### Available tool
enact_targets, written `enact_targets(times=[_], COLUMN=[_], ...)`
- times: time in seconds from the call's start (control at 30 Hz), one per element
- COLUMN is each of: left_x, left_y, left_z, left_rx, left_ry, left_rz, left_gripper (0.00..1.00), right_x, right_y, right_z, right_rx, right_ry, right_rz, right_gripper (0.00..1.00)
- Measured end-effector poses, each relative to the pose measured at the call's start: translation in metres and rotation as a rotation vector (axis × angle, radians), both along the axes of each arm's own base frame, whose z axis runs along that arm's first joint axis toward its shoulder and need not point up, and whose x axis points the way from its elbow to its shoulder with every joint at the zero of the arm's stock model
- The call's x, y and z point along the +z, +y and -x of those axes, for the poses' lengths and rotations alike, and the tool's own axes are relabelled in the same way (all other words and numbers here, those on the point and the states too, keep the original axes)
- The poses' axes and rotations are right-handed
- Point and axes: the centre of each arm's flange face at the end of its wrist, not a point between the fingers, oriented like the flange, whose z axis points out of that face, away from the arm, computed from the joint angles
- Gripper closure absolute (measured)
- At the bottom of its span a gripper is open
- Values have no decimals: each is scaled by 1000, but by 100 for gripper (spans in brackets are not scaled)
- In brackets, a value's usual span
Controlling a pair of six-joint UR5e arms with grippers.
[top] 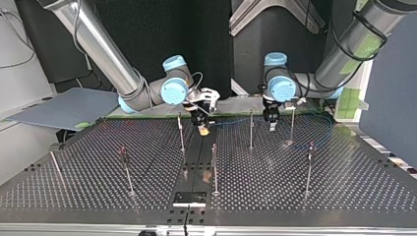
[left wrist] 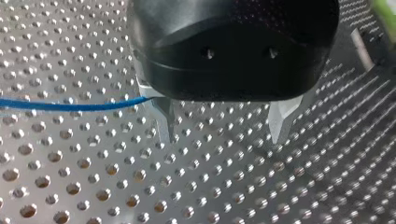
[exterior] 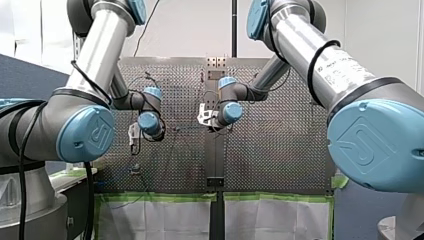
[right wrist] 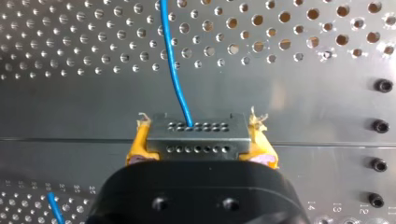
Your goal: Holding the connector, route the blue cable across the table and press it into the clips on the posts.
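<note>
My right gripper (right wrist: 201,154) is shut with its yellow pads (right wrist: 137,147) on the grey metal connector (right wrist: 198,135), held just above the table's smooth centre strip. The blue cable (right wrist: 173,70) leaves the connector's face and runs away over the perforated plate. In the top view my right gripper (top: 202,125) hangs near the middle, and the blue cable (top: 236,119) stretches toward my left gripper (top: 271,124). My left gripper (left wrist: 222,133) is open, its metal fingers (left wrist: 164,123) wide apart close over the plate. The blue cable (left wrist: 70,106) passes beside one finger and is not clamped.
Several thin upright posts stand on the perforated table (top: 344,196), among them one (top: 251,130) between the grippers, one (top: 292,125) beside my left gripper and one (top: 181,132) near my right gripper. A black plate (top: 190,198) sits at the near edge.
</note>
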Motion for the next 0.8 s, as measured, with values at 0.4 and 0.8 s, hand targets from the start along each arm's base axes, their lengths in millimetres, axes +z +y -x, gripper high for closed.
enact_targets(times=[0.4,0.8], left_x=[21,64], left_y=[-10,-35], left_z=[52,76], left_rx=[-14,-72], left_ry=[16,-40], left_rz=[17,26], left_gripper=[0,0], right_x=[0,-2], right_y=[3,0], right_z=[-2,3], right_rx=[5,-1], right_ry=[4,15], right_rz=[-4,-15], right_gripper=[100,100])
